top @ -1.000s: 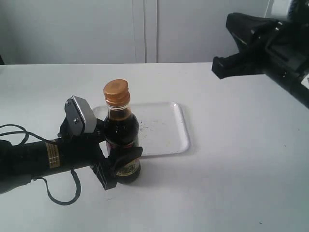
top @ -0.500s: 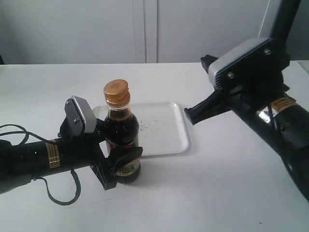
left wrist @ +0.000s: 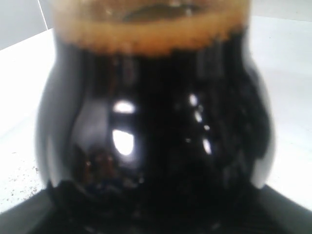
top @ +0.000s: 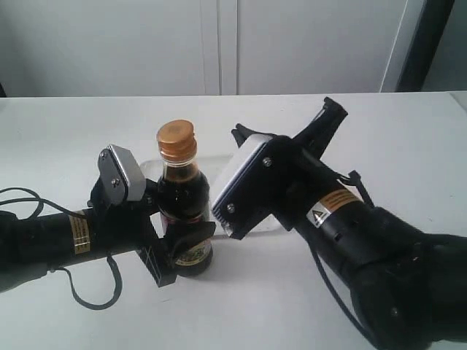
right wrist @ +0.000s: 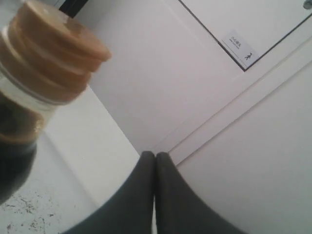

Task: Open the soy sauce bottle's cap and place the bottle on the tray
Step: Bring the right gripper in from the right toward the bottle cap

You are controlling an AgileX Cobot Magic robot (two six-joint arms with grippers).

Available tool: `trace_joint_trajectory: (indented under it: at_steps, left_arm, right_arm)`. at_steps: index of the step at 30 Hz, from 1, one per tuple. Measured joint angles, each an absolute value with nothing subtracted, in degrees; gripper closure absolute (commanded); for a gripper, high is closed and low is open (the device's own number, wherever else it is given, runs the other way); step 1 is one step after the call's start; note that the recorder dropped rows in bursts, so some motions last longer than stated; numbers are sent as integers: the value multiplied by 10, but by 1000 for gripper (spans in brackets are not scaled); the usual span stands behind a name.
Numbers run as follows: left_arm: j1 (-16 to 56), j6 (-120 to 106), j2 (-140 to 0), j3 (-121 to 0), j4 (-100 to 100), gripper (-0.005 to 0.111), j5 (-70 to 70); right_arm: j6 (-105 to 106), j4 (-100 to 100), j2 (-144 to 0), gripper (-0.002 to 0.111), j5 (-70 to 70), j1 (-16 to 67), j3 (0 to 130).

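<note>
**Bottle clamped on the left, right fingers pressed together beside the cap**

A white tabletop (top: pixel 379 146) stretches out in front of me, backed by a pale panelled wall (top: pixel 219 44). On it stands the soy sauce bottle (top: pixel 184 211), upright, its dark body resting on the table just at the near edge of the white tray (top: pixel 219 164), which lies flat behind it. From the exterior view I cannot tell whether the bottle's base touches the tray's rim.

My left gripper (top: pixel 175 251) reaches in low from the left and is closed around the lower body of the bottle, one black finger crossing the yellow and red label. In my left wrist view the bottle (left wrist: pixel 156 122) fills nearly everything, dark glass with a band of brown foam at the liquid's top, so it sits right against the camera.

The cap (top: pixel 176 138) is down on its collar, orange-brown, at the top of the narrow neck.

My right arm comes in from the right and hangs above the tray, its wrist camera housing (top: pixel 244 186) close beside the bottle's shoulder. In my right wrist view the right gripper (right wrist: pixel 155 168) has its two dark fingers pressed flat together with nothing between them. The cap (right wrist: pixel 58 53) shows off to one side of those fingertips, clearly apart from them and not touched.
</note>
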State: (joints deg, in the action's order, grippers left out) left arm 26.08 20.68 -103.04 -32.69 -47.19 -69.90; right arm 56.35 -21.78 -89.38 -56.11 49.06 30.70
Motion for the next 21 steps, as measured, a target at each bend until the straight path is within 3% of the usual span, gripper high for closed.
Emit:
trace_joint_trajectory:
  at_steps: [21]
  left_arm:
    - [261, 207, -1030, -327, -473, 106, -699]
  right_arm:
    - [640, -245, -937, 108, -570, 549, 359]
